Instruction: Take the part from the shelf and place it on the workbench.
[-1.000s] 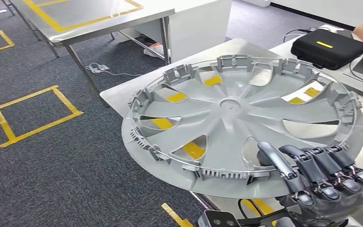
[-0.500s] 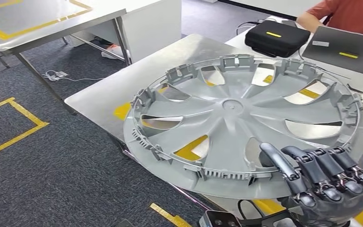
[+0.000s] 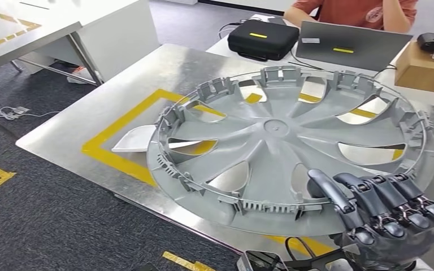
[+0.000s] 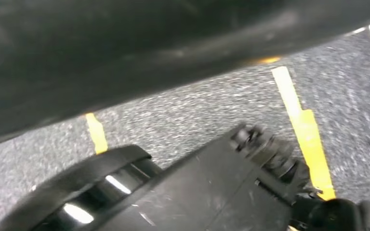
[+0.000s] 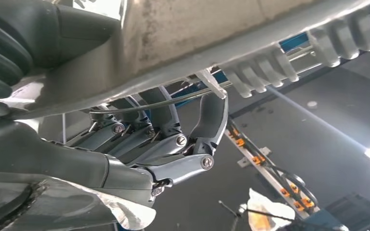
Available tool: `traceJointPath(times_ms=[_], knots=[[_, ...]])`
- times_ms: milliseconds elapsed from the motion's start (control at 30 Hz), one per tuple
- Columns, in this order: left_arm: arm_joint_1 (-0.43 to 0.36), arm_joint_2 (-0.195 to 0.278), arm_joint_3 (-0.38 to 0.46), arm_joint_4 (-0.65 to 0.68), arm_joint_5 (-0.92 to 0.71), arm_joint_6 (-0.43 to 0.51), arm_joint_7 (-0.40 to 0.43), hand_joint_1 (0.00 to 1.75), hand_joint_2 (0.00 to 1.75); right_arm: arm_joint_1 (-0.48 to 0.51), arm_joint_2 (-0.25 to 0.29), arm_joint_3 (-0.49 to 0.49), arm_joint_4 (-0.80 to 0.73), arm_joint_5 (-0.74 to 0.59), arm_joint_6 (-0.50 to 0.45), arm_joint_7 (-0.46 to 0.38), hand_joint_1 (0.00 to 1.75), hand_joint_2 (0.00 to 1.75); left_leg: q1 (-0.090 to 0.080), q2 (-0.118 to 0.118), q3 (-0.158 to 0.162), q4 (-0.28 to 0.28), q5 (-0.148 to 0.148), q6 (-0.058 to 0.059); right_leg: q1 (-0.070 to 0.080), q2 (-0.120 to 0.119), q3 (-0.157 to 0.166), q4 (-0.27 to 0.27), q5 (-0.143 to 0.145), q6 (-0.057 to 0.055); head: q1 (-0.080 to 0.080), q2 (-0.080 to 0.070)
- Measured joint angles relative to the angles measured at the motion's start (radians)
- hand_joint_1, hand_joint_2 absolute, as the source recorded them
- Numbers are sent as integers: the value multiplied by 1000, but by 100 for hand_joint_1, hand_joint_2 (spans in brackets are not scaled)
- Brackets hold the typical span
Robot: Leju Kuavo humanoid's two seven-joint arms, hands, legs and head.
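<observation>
Grey spoked hubcap (image 3: pixel 282 141), ribbed rim, held by right hand (image 3: pixel 381 212) above steel workbench (image 3: pixel 90 127); left hand's state unclear.

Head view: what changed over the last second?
The camera swung, so the steel workbench, black case and laptop slid across the picture and a person came into sight; that is the robot turning, not things moving. The right hand still grips the wheel cover at its near rim, unchanged.

A steel workbench (image 3: pixel 90 121) bears yellow tape (image 3: pixel 121 125).
</observation>
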Motion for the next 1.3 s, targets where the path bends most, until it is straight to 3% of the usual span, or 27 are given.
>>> traceJointPath(times_ms=[67,133,167,233,300,367,400,433,500,567,667,733,800,833,867,900,967,1033,1100,1167,1233,1300], knots=[[0,1,2,0,-2,0,0,0,0,0,0,0,0,0,0,-2,175,175,-2,-34,34,-79,23,11,-2,23,-5,2,3,7,0,0],[-1,0,2,0,-5,0,0,0,0,0,0,0,0,0,0,-3,175,175,-4,-23,39,-93,23,12,-6,44,-13,-1,7,19,-1,0],[-2,0,2,0,-7,0,0,0,0,1,0,-1,0,0,0,-4,175,175,-2,-10,41,-101,27,14,-6,38,-19,2,5,24,-1,0],[-5,-3,2,0,-7,0,0,0,0,1,0,-2,0,0,0,-5,175,175,3,16,47,-118,36,18,-2,-11,-50,52,-29,34,5,0],[-3,-4,3,0,-7,-1,0,0,0,1,0,-2,0,-1,0,-6,175,175,3,44,47,-122,37,22,-4,-67,-108,172,-92,42,10,0],[1,-4,3,0,-7,-1,0,0,0,1,0,-3,1,-1,0,-7,175,175,4,75,47,-121,35,21,-11,-85,-152,264,-120,53,10,0],[2,-5,3,0,-7,-1,0,0,0,2,0,-3,2,-1,0,-7,175,175,5,90,47,-120,33,19,-15,-90,-149,262,-108,58,10,0],[1,-5,3,0,-7,-1,0,0,0,2,0,-4,2,-1,0,-7,175,175,7,103,48,-118,31,15,-19,-98,-126,219,-81,62,11,0],[0,-6,3,0,-7,-1,0,0,0,2,0,-4,2,-1,0,-7,175,175,7,124,49,-109,21,3,-20,-141,-48,84,-26,68,12,0],[-1,-6,3,0,-8,-1,0,0,0,2,0,-5,3,-1,0,-7,175,175,3,141,50,-97,12,-10,-17,-168,-5,10,-10,57,10,0],[-3,-6,3,-1,-9,-1,0,0,0,3,0,-8,3,0,0,-6,175,175,3,159,54,-90,5,-22,-15,-140,-9,8,-11,33,6,0],[-5,-7,3,-1,-10,-1,0,0,0,3,1,-8,4,0,0,-5,175,175,9,123,40,-46,-31,-32,-18,-118,-10,7,-7,20,4,0],[-3,-7,3,-1,-12,-1,0,0,0,3,2,-8,5,0,0,-4,175,175,11,73,-13,77,-99,-36,-18,-93,-12,7,-4,12,1,0],[0,-7,3,-1,-12,-1,0,0,0,3,2,-8,6,0,0,-3,175,175,10,62,-44,146,-127,-35,-16,-79,-13,7,-3,9,0,0],[1,-6,3,-1,-13,-1,0,0,0,3,2,-8,7,0,0,-3,175,175,10,57,-67,193,-138,-33,-15,-65,-14,7,-2,7,0,0],[2,-6,3,-1,-14,-1,0,0,0,3,2,-8,8,0,0,-3,175,175,9,54,-74,203,-129,-28,-13,-50,-14,7,-1,6,0,0],[1,-5,3,-1,-14,-1,0,0,0,3,2,-8,8,0,0,-3,175,175,5,39,-36,111,-63,-13,-9,-20,-13,7,1,6,0,0],[0,-1,3,-1,-14,-1,0,0,0,2,2,-8,8,0,0,-3,175,175,4,-19,21,-20,-6,9,-9,4,-16,7,5,9,2,0],[1,-1,3,-1,-14,-1,0,0,0,2,2,-8,8,0,0,-3,175,175,2,-60,43,-78,7,17,-15,26,-25,8,11,18,0,0],[2,-3,4,-1,-15,-1,0,0,0,3,2,-8,8,0,0,-2,175,175,3,-42,45,-91,13,13,-20,47,-36,7,17,31,-4,0],[-1,-4,4,-1,-15,-1,0,0,0,3,2,-9,8,0,0,-2,175,175,7,-13,50,-108,22,15,-17,11,-57,33,-1,41,0,0],[-1,-6,4,-1,-16,-1,0,0,0,2,2,-10,8,-1,0,-2,175,175,9,18,53,-116,26,19,-13,-56,-108,135,-60,50,6,0]])
